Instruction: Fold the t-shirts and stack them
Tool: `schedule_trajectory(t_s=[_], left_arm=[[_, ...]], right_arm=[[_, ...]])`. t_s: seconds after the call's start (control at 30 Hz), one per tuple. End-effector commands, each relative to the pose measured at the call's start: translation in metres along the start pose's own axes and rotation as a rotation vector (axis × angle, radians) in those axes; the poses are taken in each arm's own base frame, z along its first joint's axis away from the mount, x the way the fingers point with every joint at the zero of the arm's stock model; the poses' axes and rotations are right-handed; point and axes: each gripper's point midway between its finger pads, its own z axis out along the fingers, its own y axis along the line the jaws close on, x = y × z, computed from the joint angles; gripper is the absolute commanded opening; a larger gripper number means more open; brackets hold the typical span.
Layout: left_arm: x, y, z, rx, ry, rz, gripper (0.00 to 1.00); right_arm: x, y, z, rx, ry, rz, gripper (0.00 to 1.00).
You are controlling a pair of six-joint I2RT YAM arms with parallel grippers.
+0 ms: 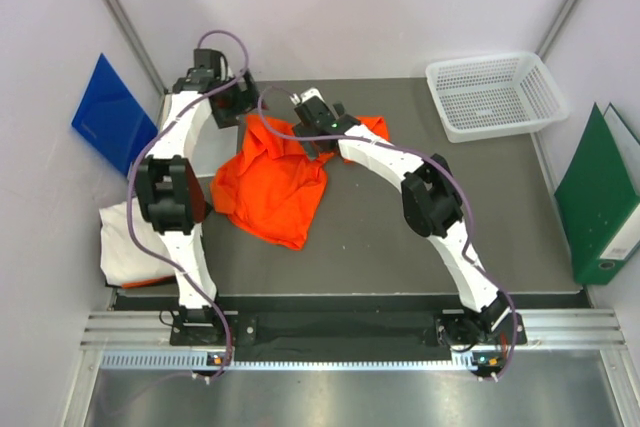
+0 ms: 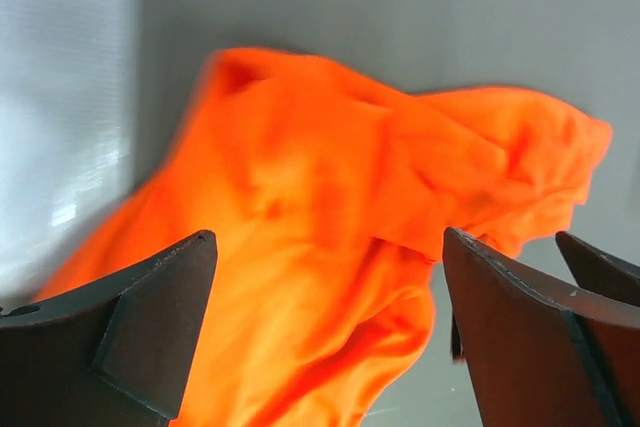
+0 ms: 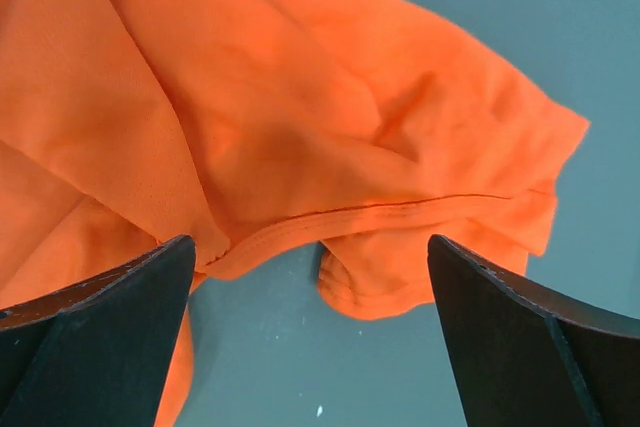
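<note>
Orange t-shirt in a crumpled heap on the surface, well left of the basket; white t-shirt farther left, folded flat. Left claw and right claw both spread wide, empty, above orange cloth. Likely the flattening step, no fold in the orange one yet. Next: pinch hem edges, pull apart.

The top view is bright and even, with only soft, weak shadows on the table. In the left wrist view the orange t-shirt is blurred, and the left edge is pale and washed out. The right wrist view is sharp, and the seam of the cloth shows clearly.
</note>
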Motion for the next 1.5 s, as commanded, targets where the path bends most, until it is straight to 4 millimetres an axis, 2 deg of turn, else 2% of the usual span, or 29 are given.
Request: schedule_trajectory(t_s=[0.0,0.07,0.43,0.57,0.7,0.83,0.9,1.03,1.13,1.17,1.2,1.37,1.47], left_arm=[[-0.011,0.028,-0.047,-0.065,-0.06,-0.068,0.99],[-0.001,0.035,-0.046,-0.079,-0.034,-0.068,0.99],[0.036,0.042,-0.028,-0.059,0.088,-0.1,0.99],[0.041,0.043,-0.029,-0.057,0.095,-0.094,0.99],[0.04,0.043,-0.029,-0.056,0.094,-0.086,0.99],[0.043,0.044,-0.028,-0.056,0.104,-0.089,0.99],[0.045,0.045,-0.027,-0.057,0.11,-0.091,0.99],[0.046,0.044,-0.027,-0.053,0.112,-0.081,0.99],[0.046,0.043,-0.029,-0.048,0.113,-0.068,0.99],[0.047,0.044,-0.029,-0.05,0.115,-0.063,0.99],[0.047,0.044,-0.028,-0.048,0.118,-0.06,0.99],[0.05,0.045,-0.028,-0.052,0.132,-0.06,0.99],[0.05,0.045,-0.029,-0.05,0.131,-0.058,0.99]], right_arm=[[-0.025,0.011,0.005,-0.022,-0.088,0.011,1.0],[-0.025,0.019,0.007,-0.047,-0.086,0.014,1.0],[-0.043,0.034,-0.026,-0.135,-0.139,0.019,0.96],[-0.047,0.05,-0.026,-0.18,-0.146,0.022,0.92],[-0.039,0.065,-0.023,-0.218,-0.129,0.019,0.88],[-0.043,0.069,-0.031,-0.237,-0.142,0.02,0.87],[-0.042,0.072,-0.028,-0.243,-0.141,0.019,0.85],[-0.034,0.072,-0.012,-0.199,-0.119,0.039,0.78],[-0.035,0.071,-0.003,-0.179,-0.12,0.068,0.6],[-0.031,0.071,0.003,-0.178,-0.111,0.079,0.48],[-0.031,0.071,0.006,-0.179,-0.11,0.084,0.45],[-0.022,0.066,0.021,-0.176,-0.082,0.101,0.36],[-0.021,0.063,0.026,-0.179,-0.079,0.109,0.36]])
